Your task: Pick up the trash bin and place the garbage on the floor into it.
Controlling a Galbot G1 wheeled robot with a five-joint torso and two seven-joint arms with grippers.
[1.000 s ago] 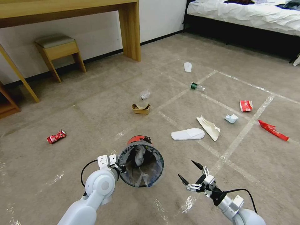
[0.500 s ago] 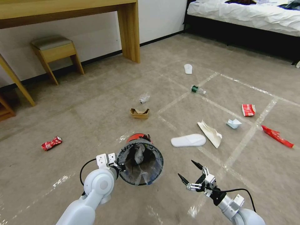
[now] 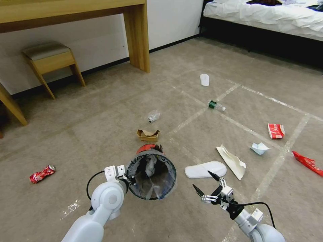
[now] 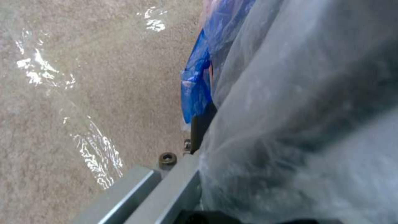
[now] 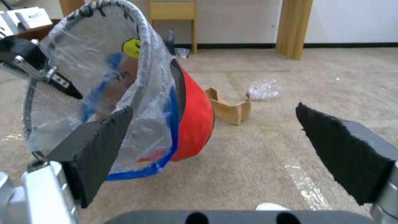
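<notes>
Already off the floor point(image 3: 101, 111), the trash bin point(image 3: 151, 174) hangs tilted from the left gripper point(image 3: 129, 179), which is clamped on its rim, the mouth turned up toward the head camera. It is a small round red tub, mesh-walled, lined with a thin, crinkly clear bag point(image 5: 124, 74) edged in blue, and something pale and crumpled lies inside. Just to its right, the right gripper point(image 3: 206, 186) hovers low with its black, rough-faced pads point(image 5: 104, 137) spread wide and nothing between them. So the picking-up step looks done and the collecting step is in hand. The nearest piece is a flat, soft white slipper point(image 3: 205, 169) just beyond the right fingertips, and beside it a stiff, folded sheet of white paper point(image 3: 232, 161). The next move would call for lowering onto the slipper's thin edge, then carrying it across to the bin's mouth. Farther off lie a brown cardboard piece point(image 3: 147, 135), a crushed clear bottle point(image 3: 153, 116) and a dented red can point(image 3: 42, 173) on the short beige carpet with its whitish tape lines.
</notes>
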